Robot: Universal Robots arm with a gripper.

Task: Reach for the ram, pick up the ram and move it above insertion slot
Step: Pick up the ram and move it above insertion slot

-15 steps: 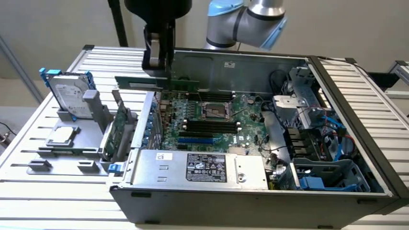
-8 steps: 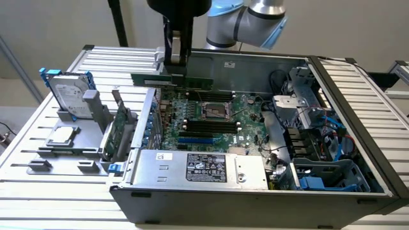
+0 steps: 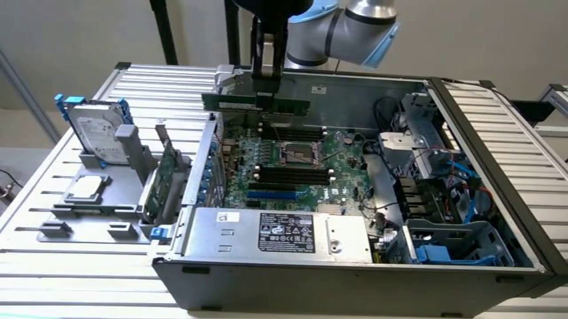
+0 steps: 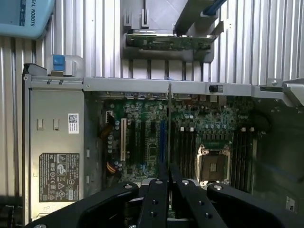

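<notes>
Overhead, the end effector (image 3: 266, 90) hangs above the far side of the open computer case (image 3: 497, 199), its fingers (image 4: 159, 187) pinched on the ram (image 3: 255, 103). That green stick is held clear of the board, lying level and lengthwise across the exterior view, its long edge facing the camera; seen from the wrist it is edge-on, a thin line (image 4: 169, 123) running out from between the fingers over the motherboard (image 3: 293, 166). Below it sit the processor socket (image 3: 297, 154) and the black memory slots (image 3: 293, 174), with the ram raised above the board and toward the case's far wall rather than seated in any slot. Power supply (image 3: 275, 232) with its label lies at the case's near edge. On the exterior view's left, on the slatted metal counter (image 3: 36, 199), a grey fixture (image 3: 98, 206) carries an upright hard drive (image 3: 93, 136) and a bigger green expansion card (image 3: 164, 173) standing on edge beside the case wall. Bundled cables and a blue-trimmed drive cage (image 3: 443, 239) fill the case's side at the exterior view's right.
</notes>
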